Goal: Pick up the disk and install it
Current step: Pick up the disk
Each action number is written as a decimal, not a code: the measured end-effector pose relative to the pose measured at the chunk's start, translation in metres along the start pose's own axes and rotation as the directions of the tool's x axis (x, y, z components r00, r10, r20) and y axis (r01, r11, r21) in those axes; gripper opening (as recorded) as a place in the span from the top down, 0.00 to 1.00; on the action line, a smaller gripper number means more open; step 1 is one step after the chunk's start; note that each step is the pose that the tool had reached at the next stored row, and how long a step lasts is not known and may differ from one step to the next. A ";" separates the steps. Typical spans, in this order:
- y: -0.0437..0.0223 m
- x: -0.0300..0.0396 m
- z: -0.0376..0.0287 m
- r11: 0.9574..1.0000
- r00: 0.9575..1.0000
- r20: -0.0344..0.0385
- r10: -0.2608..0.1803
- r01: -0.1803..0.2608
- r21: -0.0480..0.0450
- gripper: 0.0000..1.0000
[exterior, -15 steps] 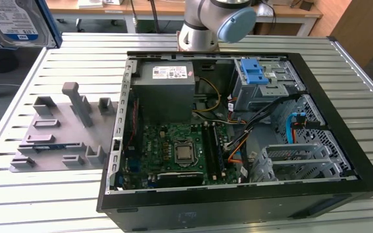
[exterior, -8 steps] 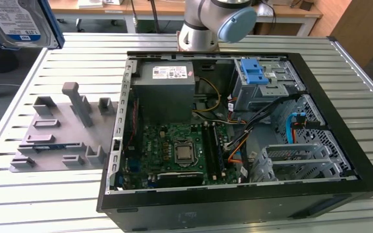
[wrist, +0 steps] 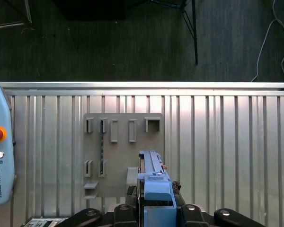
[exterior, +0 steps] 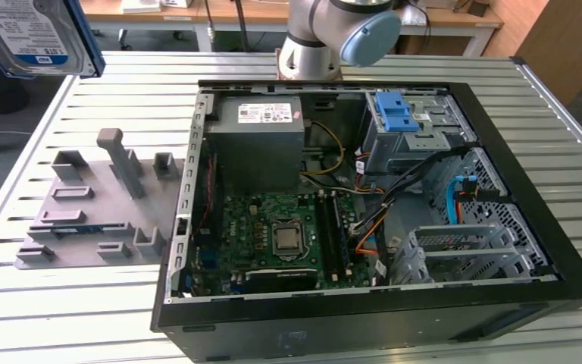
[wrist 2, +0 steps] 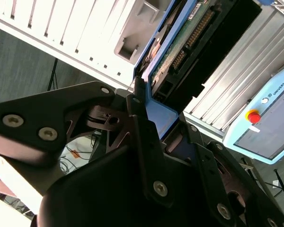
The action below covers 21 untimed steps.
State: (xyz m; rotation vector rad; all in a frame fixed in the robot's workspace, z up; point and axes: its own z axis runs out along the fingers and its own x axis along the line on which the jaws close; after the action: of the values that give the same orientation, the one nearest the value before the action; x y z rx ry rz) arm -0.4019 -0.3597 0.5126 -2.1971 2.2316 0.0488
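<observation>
The disk (exterior: 33, 34), a silver drive with a white-and-blue label in a blue carrier, hangs high above the table's far corner at the exterior view's left, well clear of the open computer case (exterior: 493, 152). In the second wrist view my gripper (wrist 2: 157, 124) is shut on the disk's (wrist 2: 180, 47) blue carrier end, black fingers (wrist 2: 141, 111) pressed against both sides. The first wrist view shows the disk (wrist: 153, 182) edge-on in my gripper (wrist: 156, 208), above the grey fixture plate (wrist: 120, 156).
Inside the case sit the metal drive cage with a blue latch (exterior: 402, 121), a grey power supply (exterior: 261, 136), the motherboard (exterior: 281, 235) and loose cables. The grey fixture plate (exterior: 89, 205) lies beside the case. A teach pendant (wrist: 0, 146) rests on the slatted table (wrist: 227, 142).
</observation>
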 end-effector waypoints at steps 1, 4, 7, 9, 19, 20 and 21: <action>0.0000 0.0000 0.0000 1.000 1.000 0.000 0.000 0.000 0.000 0.63; -0.0002 0.0000 0.0000 1.000 1.000 0.000 0.000 0.000 0.000 0.63; -0.0011 0.0002 -0.0001 1.000 1.000 0.000 0.000 0.000 0.000 0.63; -0.0023 0.0006 0.0000 1.000 1.000 0.000 0.000 0.000 0.000 0.63; -0.0098 0.0020 -0.0002 1.000 1.000 0.000 0.000 0.000 0.000 0.63; -0.0106 0.0021 -0.0002 1.000 1.000 0.000 0.000 0.000 0.000 0.63; -0.0113 0.0022 -0.0002 1.000 1.000 0.000 0.000 0.000 0.000 0.63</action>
State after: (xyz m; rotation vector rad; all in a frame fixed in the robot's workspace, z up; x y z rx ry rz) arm -0.3906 -0.3621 0.5126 -2.1971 2.2316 0.0487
